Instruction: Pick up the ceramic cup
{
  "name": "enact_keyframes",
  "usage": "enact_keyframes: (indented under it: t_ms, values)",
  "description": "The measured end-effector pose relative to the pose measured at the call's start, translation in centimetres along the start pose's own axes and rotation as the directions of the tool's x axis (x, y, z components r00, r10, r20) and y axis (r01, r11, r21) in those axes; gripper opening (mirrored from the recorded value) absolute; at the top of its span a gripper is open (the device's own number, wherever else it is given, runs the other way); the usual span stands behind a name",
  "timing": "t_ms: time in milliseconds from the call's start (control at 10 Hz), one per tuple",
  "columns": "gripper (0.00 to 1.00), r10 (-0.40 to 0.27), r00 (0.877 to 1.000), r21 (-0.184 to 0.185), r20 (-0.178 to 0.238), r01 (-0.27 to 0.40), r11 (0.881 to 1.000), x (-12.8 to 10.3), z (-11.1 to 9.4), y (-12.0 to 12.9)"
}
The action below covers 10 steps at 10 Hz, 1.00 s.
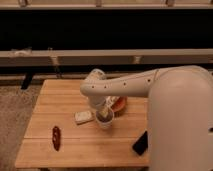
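The small pale off-white ceramic cup (104, 119) stands upright near the middle of the light wooden counter (45, 150), its round rim partly covered from above. The claw (103, 113) hangs right over the cup's mouth, at the end of the big white arm (150, 87) that reaches in from the right; whether its fingers are spread or closed I cannot tell, as they are hidden against the cup. Just left of the cup, close beside it, lies a flat pale rectangular block (83, 117). Just behind and to the right of the cup sits a wider reddish-brown bowl (119, 104), partly hidden by the arm. Well apart, near the front left of the counter, lies a small dark red elongated object (56, 137). A flat black object (140, 144) lies at the front right, beside the robot's white body.
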Motion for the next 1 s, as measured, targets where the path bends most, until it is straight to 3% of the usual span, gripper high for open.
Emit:
enact_keyframes:
  t_ms: [300,500,1000]
  values:
    - [0.17,0.006,1.0,-0.044,0.005,-0.005,0.999,0.2,-0.7,1.0]
    - [0.01,-0.003,1.0,-0.06,-0.014,0.002,0.998,0.5,-2.6,1.7]
    - [0.0,-0.068,0.994,-0.05,-0.084,0.064,0.997,0.6,-9.2,2.2]
